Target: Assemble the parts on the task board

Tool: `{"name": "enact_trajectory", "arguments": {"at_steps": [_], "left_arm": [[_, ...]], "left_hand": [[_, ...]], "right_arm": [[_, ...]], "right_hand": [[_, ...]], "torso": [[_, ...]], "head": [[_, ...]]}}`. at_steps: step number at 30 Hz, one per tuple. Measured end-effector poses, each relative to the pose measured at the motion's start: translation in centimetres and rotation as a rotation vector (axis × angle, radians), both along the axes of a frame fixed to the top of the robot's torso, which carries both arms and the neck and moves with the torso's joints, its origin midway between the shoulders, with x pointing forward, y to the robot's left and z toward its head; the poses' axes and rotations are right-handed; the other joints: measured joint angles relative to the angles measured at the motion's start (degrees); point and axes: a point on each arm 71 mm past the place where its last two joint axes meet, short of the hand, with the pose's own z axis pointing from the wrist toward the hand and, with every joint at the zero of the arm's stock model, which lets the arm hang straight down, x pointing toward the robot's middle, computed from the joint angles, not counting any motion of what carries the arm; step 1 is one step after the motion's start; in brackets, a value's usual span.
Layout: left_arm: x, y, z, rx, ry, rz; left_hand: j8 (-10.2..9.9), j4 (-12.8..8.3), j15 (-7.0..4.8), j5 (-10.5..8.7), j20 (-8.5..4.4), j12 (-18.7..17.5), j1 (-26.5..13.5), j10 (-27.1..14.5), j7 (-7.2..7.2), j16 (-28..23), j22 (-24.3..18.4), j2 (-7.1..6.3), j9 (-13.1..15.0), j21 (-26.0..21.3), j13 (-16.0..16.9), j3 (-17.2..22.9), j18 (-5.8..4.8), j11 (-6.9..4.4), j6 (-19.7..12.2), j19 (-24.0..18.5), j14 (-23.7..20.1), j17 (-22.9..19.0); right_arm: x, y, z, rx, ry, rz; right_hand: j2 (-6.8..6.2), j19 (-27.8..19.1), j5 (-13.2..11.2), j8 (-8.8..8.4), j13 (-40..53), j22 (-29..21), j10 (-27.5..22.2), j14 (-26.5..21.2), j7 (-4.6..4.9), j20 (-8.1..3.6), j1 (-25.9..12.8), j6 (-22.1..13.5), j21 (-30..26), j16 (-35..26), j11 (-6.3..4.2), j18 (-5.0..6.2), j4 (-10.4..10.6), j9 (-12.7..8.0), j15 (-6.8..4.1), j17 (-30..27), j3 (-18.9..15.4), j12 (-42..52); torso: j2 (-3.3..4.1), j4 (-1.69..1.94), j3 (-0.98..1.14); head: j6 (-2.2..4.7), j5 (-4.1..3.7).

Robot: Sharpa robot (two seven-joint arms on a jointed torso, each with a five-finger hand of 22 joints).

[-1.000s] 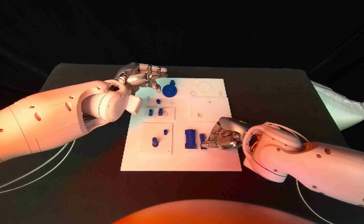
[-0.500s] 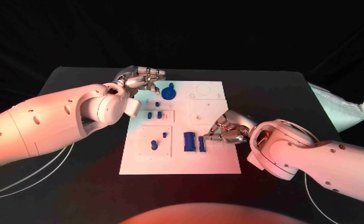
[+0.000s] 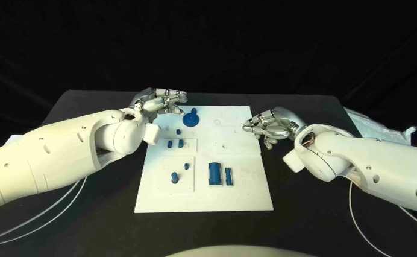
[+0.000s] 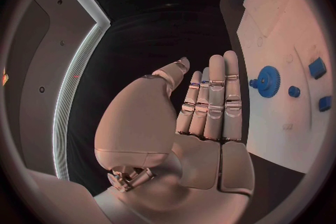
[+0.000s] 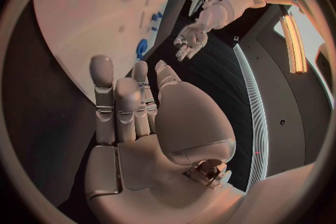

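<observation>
seemingly between placements, both the left hand [image 3: 161, 100] and right hand [image 3: 273, 125] hover empty beside the task board [image 3: 243, 199], so next comes drawing both hands back from the board and opening them.

The right robot hand [image 3: 271, 126] is no longer down by the two upright blue parts [image 3: 219, 174] near the front of the task board [image 3: 247, 190]; it now sits farther back at the board's right edge, empty, fingers still partly curled. Those blue parts stand clear of it. The left robot hand [image 3: 161, 101] hardly shifts.
</observation>
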Motion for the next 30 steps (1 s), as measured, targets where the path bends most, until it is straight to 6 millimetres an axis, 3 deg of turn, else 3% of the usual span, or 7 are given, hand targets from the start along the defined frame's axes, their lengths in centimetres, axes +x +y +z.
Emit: {"name": "enact_trajectory", "arguments": {"at_steps": [6,10,13,22,26,27,30], "left_arm": [[0.9,0.3,-0.8,-0.035,-0.010,0.041],[1.2,0.3,-1.2,-0.052,-0.019,0.060],[1.4,0.4,-1.4,-0.064,-0.025,0.075],[1.4,0.3,-2.1,-0.088,-0.039,0.109],[1.3,0.4,-2.1,-0.086,-0.037,0.111],[1.2,0.3,-2.2,-0.086,-0.034,0.110],[0.8,-0.2,-2.3,-0.088,-0.030,0.105]], "left_hand": [[-0.94,0.59,3.29,0.00,3.38,-2.46,0.52,0.26,0.27,-18.56,-9.66,0.50,-0.18,-11.32,-0.25,-2.13,0.00,0.96,-0.67,-7.93,-4.06,-8.29],[-1.67,0.52,3.82,0.00,4.38,-3.95,1.01,-0.12,0.32,-24.46,-13.15,0.99,-0.18,-13.98,-0.24,-3.05,-0.01,1.33,-0.73,-8.29,-3.52,-10.81],[-2.01,0.49,4.20,0.00,5.01,-4.65,1.24,-0.14,0.33,-27.86,-15.35,1.21,-0.18,-15.53,-0.24,-3.78,-0.02,1.36,-0.73,-8.59,-3.52,-12.37],[-3.06,0.28,5.13,-0.06,5.88,-5.66,1.49,-0.88,0.46,-32.41,-19.08,2.13,-0.33,-16.93,-0.39,-4.80,-0.02,1.96,-1.37,-10.57,-3.70,-14.58],[-3.95,-0.54,4.24,-2.22,4.10,-6.92,-8.15,-8.21,-0.80,-33.87,-22.03,4.34,-1.77,-18.46,-1.77,-7.21,-0.03,0.90,-8.26,-16.69,-10.59,-15.42],[-4.86,-0.85,3.75,-3.04,3.17,-7.46,-12.83,-11.72,-1.57,-34.53,-23.45,5.06,-2.32,-18.95,-2.31,-8.33,-1.00,0.37,-11.60,-19.62,-13.93,-16.15],[-6.21,-1.17,3.15,-3.78,2.12,-8.03,-18.34,-15.86,-2.36,-35.35,-25.11,5.72,-2.84,-19.49,-2.80,-9.59,-1.20,-0.28,-15.53,-23.05,-17.88,-17.51]], "right_arm": [[3.4,-1.2,-0.4,0.176,-0.008,-0.093],[4.8,-1.2,-0.6,0.260,-0.019,-0.119],[5.7,-1.0,-0.7,0.312,-0.033,-0.126],[6.5,-0.5,-1.0,0.394,-0.058,-0.107],[6.4,-0.5,-1.0,0.393,-0.057,-0.109],[6.3,-0.4,-0.9,0.395,-0.057,-0.109],[5.9,-0.1,-0.9,0.402,-0.054,-0.110]], "right_hand": [[0.36,-5.23,-2.14,0.15,-11.08,-9.12,-7.32,-9.50,2.28,3.05,1.53,-3.17,-13.73,-21.08,3.03,0.03,-1.91,-0.88,3.20,-14.48,1.70,-10.17],[0.54,-11.82,-3.70,0.00,-19.20,-14.91,-10.12,-19.02,3.43,5.71,1.72,-3.97,-23.72,-31.70,4.98,0.08,-2.76,-2.23,6.45,-21.19,3.09,-15.79],[0.68,-11.61,-3.98,-1.09,-27.55,-19.43,-9.05,-19.42,3.87,7.75,1.82,-3.36,-30.33,-37.82,5.49,0.23,-4.42,-4.13,7.67,-28.12,4.76,-19.18],[1.06,-4.84,-3.98,-1.60,-40.96,-25.08,-5.15,-12.59,3.31,7.22,-1.87,-2.10,-37.66,-45.70,5.02,0.23,-8.99,-8.16,7.03,-38.48,8.50,-21.65],[0.04,-13.20,-5.16,-3.31,-42.20,-26.58,-13.23,-21.49,1.77,5.64,-12.44,-9.26,-39.78,-46.80,4.03,-0.24,-8.24,-9.21,4.73,-40.19,7.75,-22.89],[-0.25,-16.15,-5.67,-3.72,-42.54,-27.44,-16.09,-24.67,1.23,5.11,-16.01,-11.80,-40.45,-47.16,3.63,-1.05,-7.93,-9.57,4.11,-40.70,7.42,-23.23],[-0.61,-20.56,-6.41,-4.21,-43.70,-28.56,-20.36,-29.46,0.44,4.32,-21.33,-15.61,-41.48,-48.49,3.06,-1.08,-7.68,-10.88,3.35,-41.47,6.73,-23.79]], "torso": [[-1.26,-0.20,-0.25],[-2.03,-0.46,-0.33],[-2.44,-0.71,-0.31],[-3.18,-0.90,0.19],[-3.21,-0.83,0.23],[-3.26,-0.79,0.30],[-3.49,-0.54,0.59]], "head": [[2.12,-0.22],[3.20,-0.04],[3.88,0.36],[4.48,1.15],[4.64,1.08],[4.77,1.01],[5.38,0.73]]}}
